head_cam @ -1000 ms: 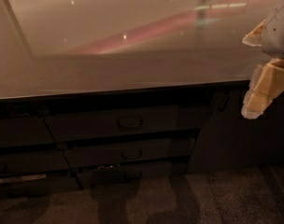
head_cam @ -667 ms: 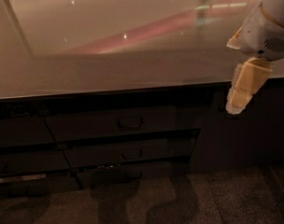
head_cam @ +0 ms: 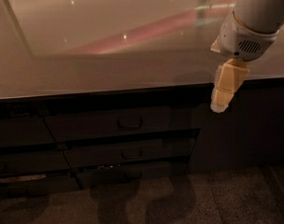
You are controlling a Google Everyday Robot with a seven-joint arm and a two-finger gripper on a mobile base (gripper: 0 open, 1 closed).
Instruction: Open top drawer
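Leftward along the countertop (head_cam: pixel 109 73) edge your gripper (head_cam: pixel 220 104) has come, hanging tip-down just right of the top drawer (head_cam: pixel 86 127). That drawer sits shut beneath the counter, long axis left-to-right, handle (head_cam: pixel 130 123) facing you. The gripper is spread open; it is well apart from the handle.

The top drawer (head_cam: pixel 118 125) sits just under the counter (head_cam: pixel 109 73) front edge, another drawer (head_cam: pixel 128 154) below it — the end effector (head_cam: pixel 220 106) hangs to the right, over that edge, apart from both.
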